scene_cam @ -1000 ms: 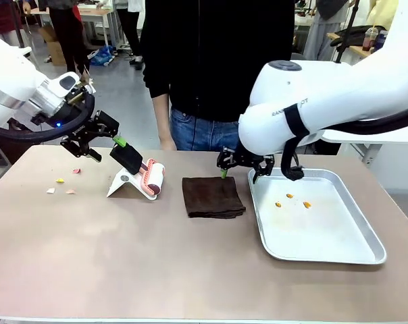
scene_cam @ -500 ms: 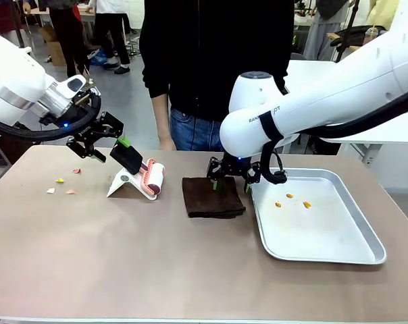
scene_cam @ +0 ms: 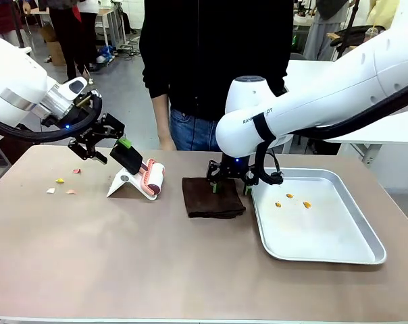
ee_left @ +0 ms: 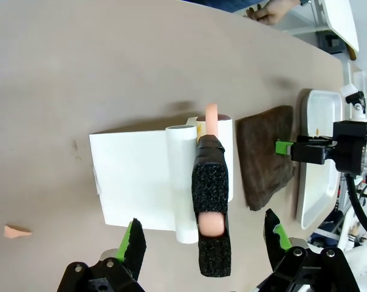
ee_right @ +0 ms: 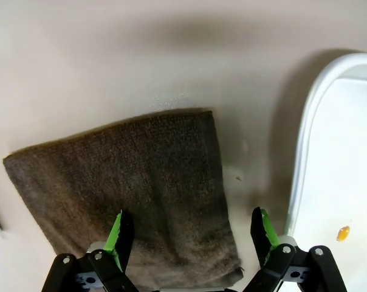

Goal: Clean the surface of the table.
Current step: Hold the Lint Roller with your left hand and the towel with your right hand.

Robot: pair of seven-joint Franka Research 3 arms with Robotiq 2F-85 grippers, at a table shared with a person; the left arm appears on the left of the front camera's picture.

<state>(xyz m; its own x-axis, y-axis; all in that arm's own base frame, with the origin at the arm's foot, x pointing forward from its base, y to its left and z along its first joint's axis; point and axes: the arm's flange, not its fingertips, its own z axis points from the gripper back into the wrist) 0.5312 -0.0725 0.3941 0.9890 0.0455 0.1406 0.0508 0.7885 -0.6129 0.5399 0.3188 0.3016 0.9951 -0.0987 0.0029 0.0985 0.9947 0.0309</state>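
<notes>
At the left of the front view, our left hand (scene_cam: 103, 147) (ee_left: 203, 230) hangs over the desk (scene_cam: 157, 270) with its two fingers spread wide. It holds nothing. From its own camera we see the black handle (ee_left: 211, 182) lying in the gap between the fingers, with room on both sides. The handle belongs to a pink roller (scene_cam: 152, 179) that leans on a white stand (scene_cam: 125, 183). To the left of the stand, a few small scraps (scene_cam: 59, 181) lie on the desk, some pink and some yellow.

Near the middle of the front view, our right hand (scene_cam: 230, 183) (ee_right: 191, 226) is down low at the top right corner of a brown cloth (scene_cam: 213, 197). This hand is wide open too and grips nothing. From its own camera we see one finger over the cloth and the other over the bare strip between the cloth and the tray. We cannot tell if the fingers touch the cloth.

Just to the right of the cloth sits a shiny metal tray (scene_cam: 366, 233). Three little orange bits (scene_cam: 290, 200) lie in its upper left part.

The brown desk fills the whole lower half of the front view, from the left edge to the right edge. A person (scene_cam: 217, 67) in a black top and blue jeans stands at its far side, at the top middle of the frame.
</notes>
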